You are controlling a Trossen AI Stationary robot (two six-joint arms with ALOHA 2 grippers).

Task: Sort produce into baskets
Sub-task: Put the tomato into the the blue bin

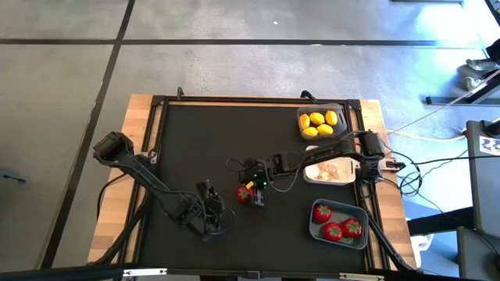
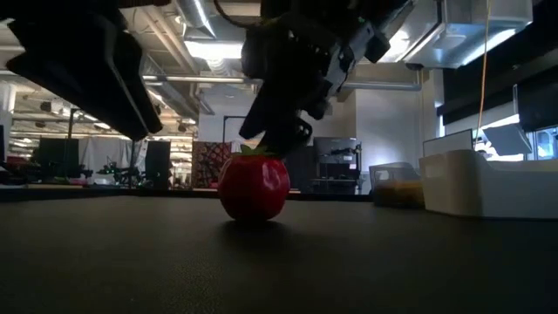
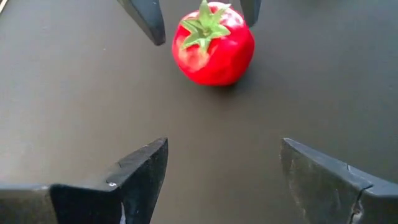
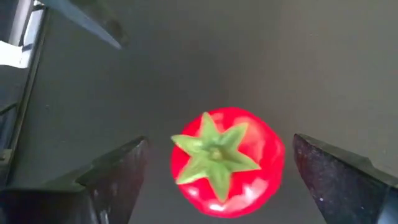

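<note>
white basket point(image 1: 316, 176) contents — arm-hidden, indistinct

The dark surface point(image 1: 203, 140) carries three baskets along its three-o'clock side. At about one o'clock, the dark grey basket point(image 1: 339, 109) holds yellow lemons point(image 1: 320, 123). At three o'clock the white basket point(image 1: 349, 175) holds pale bulbs point(image 1: 330, 172), partly under the right arm. At five o'clock the blue-grey basket point(image 1: 319, 229) holds three red fruits point(image 1: 336, 222). Near the centre a lone red fruit point(image 1: 244, 194) lies on the surface, with the right pincer point(image 1: 256, 190) over it, fingers spread. The left pincer point(image 1: 211, 197), also spread, sits just beside it toward nine o'clock.
</note>
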